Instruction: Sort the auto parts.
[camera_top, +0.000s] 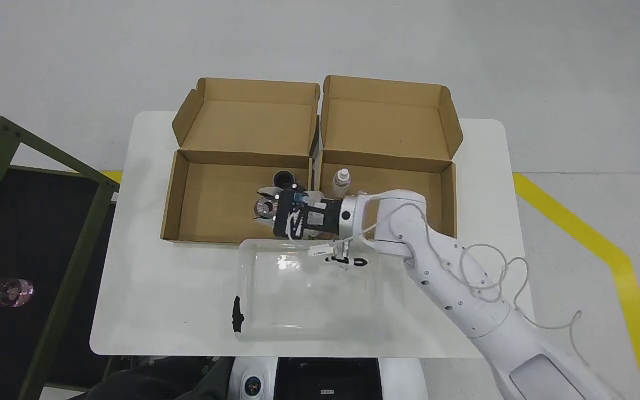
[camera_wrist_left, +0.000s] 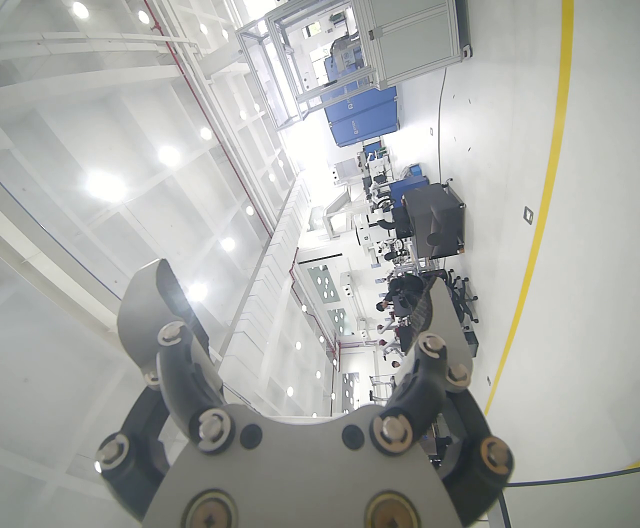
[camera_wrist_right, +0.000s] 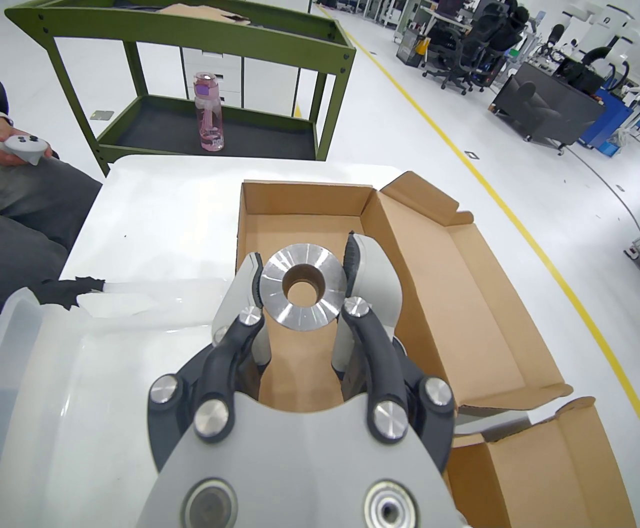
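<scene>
My right gripper (camera_wrist_right: 303, 260) is shut on a flat silver metal ring (camera_wrist_right: 303, 292) with a round hole, held above the floor of the left cardboard box (camera_wrist_right: 320, 210). From above, that gripper (camera_top: 266, 208) hangs over the left box (camera_top: 200, 205), near its right end. A small black part (camera_top: 285, 178) lies in this box by the back wall. The right box (camera_top: 420, 190) holds a small white part (camera_top: 343, 178). My left gripper (camera_wrist_left: 295, 287) is open, holds nothing and points out across the room, a little above level.
A clear plastic bin (camera_top: 300, 300) stands in front of the boxes, with a black part (camera_top: 237, 315) at its left rim and another (camera_top: 350, 262) near its back edge. A green cart (camera_wrist_right: 210, 75) with a pink bottle (camera_wrist_right: 210, 112) stands beside the table.
</scene>
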